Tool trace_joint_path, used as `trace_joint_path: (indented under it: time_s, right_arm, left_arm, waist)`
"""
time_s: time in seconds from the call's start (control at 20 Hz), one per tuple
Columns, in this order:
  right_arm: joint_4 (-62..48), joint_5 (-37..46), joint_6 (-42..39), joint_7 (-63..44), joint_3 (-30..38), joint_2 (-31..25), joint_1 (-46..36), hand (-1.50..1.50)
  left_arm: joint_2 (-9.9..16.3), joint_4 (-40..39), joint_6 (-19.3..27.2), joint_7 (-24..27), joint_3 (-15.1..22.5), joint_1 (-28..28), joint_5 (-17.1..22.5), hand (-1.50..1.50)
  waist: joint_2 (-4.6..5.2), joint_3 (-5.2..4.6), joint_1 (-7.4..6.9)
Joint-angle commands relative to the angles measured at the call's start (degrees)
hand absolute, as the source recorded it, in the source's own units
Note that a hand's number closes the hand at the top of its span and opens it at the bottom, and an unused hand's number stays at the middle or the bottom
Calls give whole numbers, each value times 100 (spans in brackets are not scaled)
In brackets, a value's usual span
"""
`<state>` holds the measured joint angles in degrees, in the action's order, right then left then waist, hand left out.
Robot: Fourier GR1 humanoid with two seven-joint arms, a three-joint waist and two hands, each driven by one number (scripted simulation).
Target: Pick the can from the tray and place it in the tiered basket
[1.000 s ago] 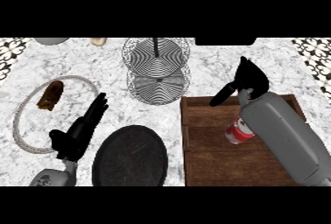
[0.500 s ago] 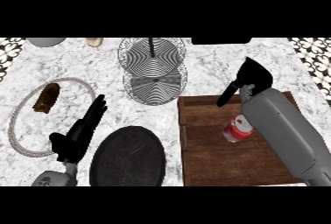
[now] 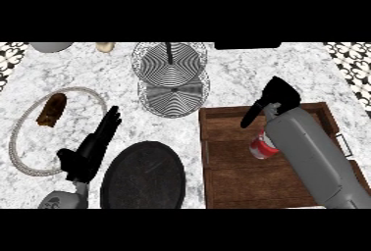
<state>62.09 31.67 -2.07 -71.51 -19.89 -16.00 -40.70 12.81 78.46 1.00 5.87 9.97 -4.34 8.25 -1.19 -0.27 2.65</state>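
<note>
Still at the pick stage: red can (image 3: 263,147) lying inside the wooden tray (image 3: 239,186), partly hidden under the right forearm, not yet grasped. Right robot hand (image 3: 278,96) hanging above the tray's far rim, beyond the can, fingers relaxed and holding nothing. Left robot hand (image 3: 92,147) resting spread on the table beside the dark plate (image 3: 143,176). Next, probably: draw the right hand back over the can, close round it, lift, then carry left to the tiered basket (image 3: 170,73).
</note>
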Motion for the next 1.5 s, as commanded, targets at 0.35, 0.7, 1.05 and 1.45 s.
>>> trace_joint_path:
  time_s: [0.35,0.7,1.05,1.45]
  right_arm:
    - [424,813,-240,-1372,551,455,765,-150]
    - [1151,1289,-418,-1372,880,726,1530,-150]
    - [1503,1896,-647,-1373,1217,1144,1761,-150]
    - [2386,2803,-278,-835,882,1484,2342,150]
  left_arm:
    - [-81,-131,31,74,-62,-51,-35,0]
    - [-197,-11,77,-115,44,-119,-101,0]
    - [-181,-141,-40,52,62,-133,-214,0]
    - [-436,-49,82,-145,64,-371,-380,0]
  waist:
    - [23,3,38]
    - [44,12,-29]
    - [84,16,-162]
    - [111,25,-241]
